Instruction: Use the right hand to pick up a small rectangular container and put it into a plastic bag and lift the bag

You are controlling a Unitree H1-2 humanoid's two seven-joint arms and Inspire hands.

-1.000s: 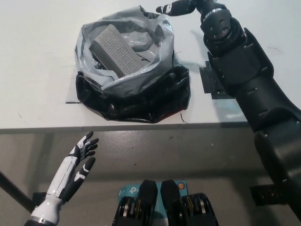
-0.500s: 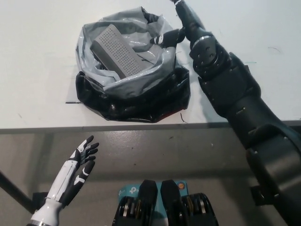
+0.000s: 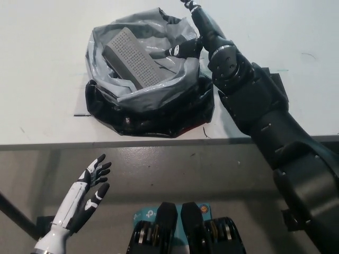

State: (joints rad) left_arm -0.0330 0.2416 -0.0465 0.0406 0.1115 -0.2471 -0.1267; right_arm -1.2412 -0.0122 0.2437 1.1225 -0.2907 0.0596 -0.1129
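ribbed grey container (image 3: 132, 59) inside crinkled plastic bag (image 3: 153, 108)

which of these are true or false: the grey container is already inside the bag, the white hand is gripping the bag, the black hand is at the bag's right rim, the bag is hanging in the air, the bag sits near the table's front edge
1. The grey container is already inside the plastic bag. True.
2. The white left hand is gripping the bag. False: it is open, low and off the table, touching nothing.
3. The black right hand is at the bag's right rim. True, though whether it has closed on the plastic cannot be told.
4. The bag is hanging in the air. False: it rests on the white table.
5. The bag sits near the table's front edge. True.
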